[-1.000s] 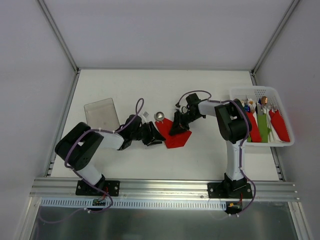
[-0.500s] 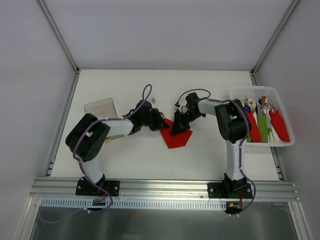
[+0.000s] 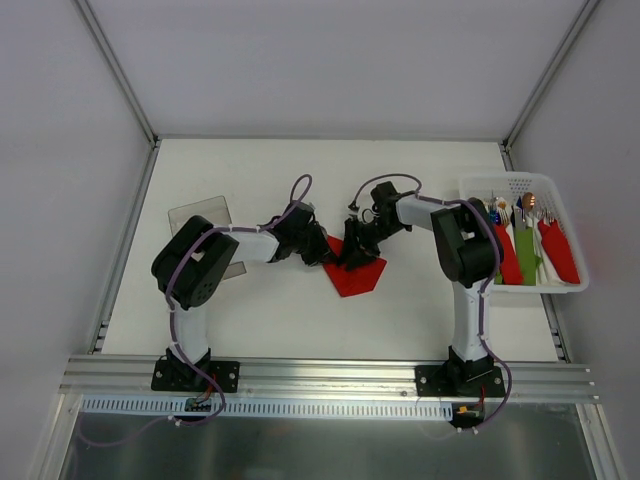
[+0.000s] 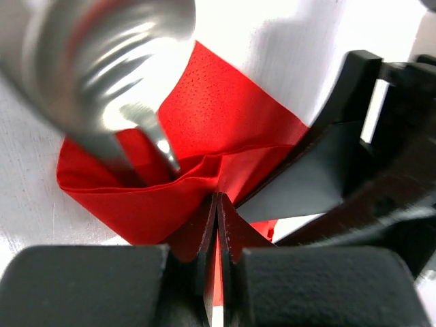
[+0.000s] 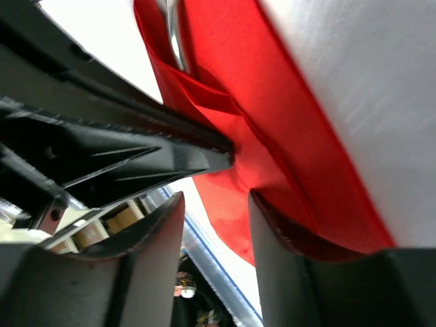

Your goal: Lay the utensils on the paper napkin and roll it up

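Note:
The red paper napkin (image 3: pixel 358 276) lies mid-table, its far-left corner folded up between both grippers. My left gripper (image 3: pixel 323 250) is shut on that raised fold (image 4: pixel 216 204). In the left wrist view a shiny silver spoon (image 4: pixel 102 61) of the utensils fills the top left, blurred, its neck running under the napkin's (image 4: pixel 225 116) fold. My right gripper (image 3: pixel 350 257) stands open right beside it, one finger (image 5: pixel 279 238) against the napkin (image 5: pixel 286 116). A silver handle (image 5: pixel 176 37) shows inside the fold. In the top view the arms hide the spoon.
A white basket (image 3: pixel 520 184) at the right edge holds red and green rolled bundles (image 3: pixel 527 255) with cutlery tips. A clear plastic box (image 3: pixel 198 214) lies partly under the left arm. The two grippers nearly touch.
My left gripper swung right and farther back to the napkin's corner and shut on its fold, covering the spoon. My right gripper's jaws spread apart in place.

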Available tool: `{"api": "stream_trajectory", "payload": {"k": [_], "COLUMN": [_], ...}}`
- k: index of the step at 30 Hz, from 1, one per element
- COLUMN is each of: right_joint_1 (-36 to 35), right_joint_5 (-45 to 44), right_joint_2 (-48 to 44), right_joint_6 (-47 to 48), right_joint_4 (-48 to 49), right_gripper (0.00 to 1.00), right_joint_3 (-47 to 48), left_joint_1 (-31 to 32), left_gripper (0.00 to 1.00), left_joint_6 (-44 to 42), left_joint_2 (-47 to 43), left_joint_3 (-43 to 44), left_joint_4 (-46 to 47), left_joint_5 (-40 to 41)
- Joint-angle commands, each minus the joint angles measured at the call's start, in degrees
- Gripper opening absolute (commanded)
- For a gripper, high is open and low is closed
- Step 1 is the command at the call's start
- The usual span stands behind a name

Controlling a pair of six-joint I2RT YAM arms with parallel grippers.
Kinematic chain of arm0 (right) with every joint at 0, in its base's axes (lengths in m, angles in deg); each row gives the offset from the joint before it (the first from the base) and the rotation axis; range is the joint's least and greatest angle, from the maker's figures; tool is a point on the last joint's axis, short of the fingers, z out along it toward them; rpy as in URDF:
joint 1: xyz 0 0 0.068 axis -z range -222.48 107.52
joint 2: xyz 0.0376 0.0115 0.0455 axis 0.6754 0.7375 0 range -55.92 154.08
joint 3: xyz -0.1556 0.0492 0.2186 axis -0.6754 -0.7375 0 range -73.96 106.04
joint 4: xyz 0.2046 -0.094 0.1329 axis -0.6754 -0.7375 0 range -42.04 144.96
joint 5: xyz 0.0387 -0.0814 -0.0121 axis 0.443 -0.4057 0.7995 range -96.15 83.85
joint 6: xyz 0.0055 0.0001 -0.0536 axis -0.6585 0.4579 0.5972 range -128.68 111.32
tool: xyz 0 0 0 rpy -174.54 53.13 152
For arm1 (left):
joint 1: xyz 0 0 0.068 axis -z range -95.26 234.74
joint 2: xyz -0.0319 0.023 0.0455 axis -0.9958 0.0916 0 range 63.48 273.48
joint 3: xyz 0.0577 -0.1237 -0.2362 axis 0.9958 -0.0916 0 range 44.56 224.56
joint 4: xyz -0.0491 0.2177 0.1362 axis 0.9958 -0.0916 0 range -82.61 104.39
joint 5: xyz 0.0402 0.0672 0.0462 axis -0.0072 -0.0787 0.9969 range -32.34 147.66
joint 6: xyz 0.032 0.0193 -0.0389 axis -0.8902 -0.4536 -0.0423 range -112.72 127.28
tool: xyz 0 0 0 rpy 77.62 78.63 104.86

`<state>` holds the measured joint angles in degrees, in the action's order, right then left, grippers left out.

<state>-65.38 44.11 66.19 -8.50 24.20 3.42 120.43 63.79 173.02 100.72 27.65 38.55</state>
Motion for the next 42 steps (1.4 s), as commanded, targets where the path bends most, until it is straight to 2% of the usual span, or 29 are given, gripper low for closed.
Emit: {"api": "stream_trajectory", "payload": {"k": [1, 7, 11, 16, 19, 25, 32, 42], "right_joint_1": [1.6, 7.3, 11.0, 13.9, 13.5, 11.9, 11.1, 10.5], "right_joint_5": [-8.1, -10.6, -14.6, -16.3, -15.3, -11.6, -3.3, 7.2], "right_joint_2": [-3.8, -8.5, -10.4, -8.6, -7.5, -1.8, 3.7, 0.1], "right_joint_6": [5.2, 9.7, 13.2, 14.1, 13.1, 11.7, 10.4, 5.5], "right_joint_4": [-3.6, -10.9, -14.0, -16.5, -16.4, -17.0, -15.3, -3.0], "right_gripper": [0.49, 0.6, 0.62, 0.65, 0.71, 0.73, 0.69, 0.67], "right_joint_3": [0.7, 1.4, -0.5, -1.3, -0.9, 0.5, 0.9, -0.7], "left_joint_1": [0.4, 0.4, 0.4, 0.4, 0.4, 0.4, 0.4, 0.4], "left_gripper": [0.0, 0.0, 0.0, 0.0, 0.0, 0.0, 0.0, 0.0], "left_joint_6": [0.3, 0.5, 0.6, 0.4, 0.4, 0.1, 0.1, 0.2], "left_joint_2": [1.1, 1.8, 2.6, 2.7, 2.9, 3.0, 3.3, 4.0], "left_joint_3": [1.1, 1.3, 2.1, 2.3, 2.5, 2.8, 2.9, 3.4], "left_joint_4": [-4.8, -5.4, -5.6, -5.5, -5.5, -5.8, -6.1, -6.3], "left_joint_5": [1.9, 1.9, 1.2, 1.1, 1.1, 1.2, 1.3, 1.1]}}
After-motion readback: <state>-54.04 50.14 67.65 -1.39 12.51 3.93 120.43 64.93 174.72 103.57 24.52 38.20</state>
